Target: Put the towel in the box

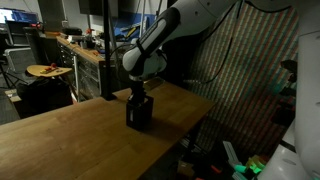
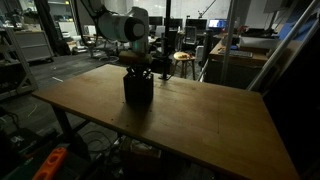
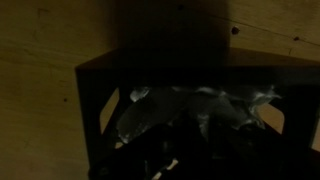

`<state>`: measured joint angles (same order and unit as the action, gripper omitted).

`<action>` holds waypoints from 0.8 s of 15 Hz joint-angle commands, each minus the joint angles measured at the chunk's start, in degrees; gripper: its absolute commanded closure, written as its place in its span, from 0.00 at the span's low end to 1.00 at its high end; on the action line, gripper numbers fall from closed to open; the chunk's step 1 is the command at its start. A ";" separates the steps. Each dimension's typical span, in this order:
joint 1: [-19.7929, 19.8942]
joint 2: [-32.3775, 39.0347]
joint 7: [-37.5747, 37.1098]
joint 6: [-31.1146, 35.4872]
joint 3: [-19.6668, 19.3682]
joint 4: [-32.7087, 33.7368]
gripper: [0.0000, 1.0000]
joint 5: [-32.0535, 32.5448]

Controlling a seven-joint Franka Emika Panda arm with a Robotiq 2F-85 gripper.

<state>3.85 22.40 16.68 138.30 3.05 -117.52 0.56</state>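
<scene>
Where the pincer [image 1: 139, 97] reaches down into the open top of the box [image 1: 139, 114], its tips are lost in shadow, so I cannot tell whether the jaws stand apart or together, nor whether they hold anything. In the wrist view only dark shapes at the lower edge hint at the fingers, too dim to read. Just beyond them in that view the towel [image 3: 190, 105] lies crumpled inside the box [image 3: 98, 110], a pale, creased heap against the dark walls and spread across most of the inside. In the first exterior view the towel is hidden by the box walls. The box [image 2: 138, 89] is small, dark and upright, and it stands on the bench [image 2: 205, 120] with the pincer [image 2: 137, 72] straight above it. The arm [image 1: 165, 35] rises from the pincer and bends up and away out of the frame; in an exterior view the same arm [image 2: 122, 25] shows its pale, rounded joint above the box. The bench [image 1: 70, 135] is bare light wood around the box. Well apart from it, on the dim floor, stands a round stool [image 1: 48, 72], and a green glow [image 1: 250, 165] shows low beside the bench
</scene>
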 commanded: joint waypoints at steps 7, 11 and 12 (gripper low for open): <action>0.34 2.22 0.09 -0.38 1.17 0.78 0.86 -4.10; 0.72 0.89 -0.35 -0.51 0.50 0.62 0.44 -4.38; 0.85 0.51 -0.43 -0.61 0.32 0.61 0.38 -4.30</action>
<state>4.22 23.70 16.61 138.32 3.58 -117.33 -2.85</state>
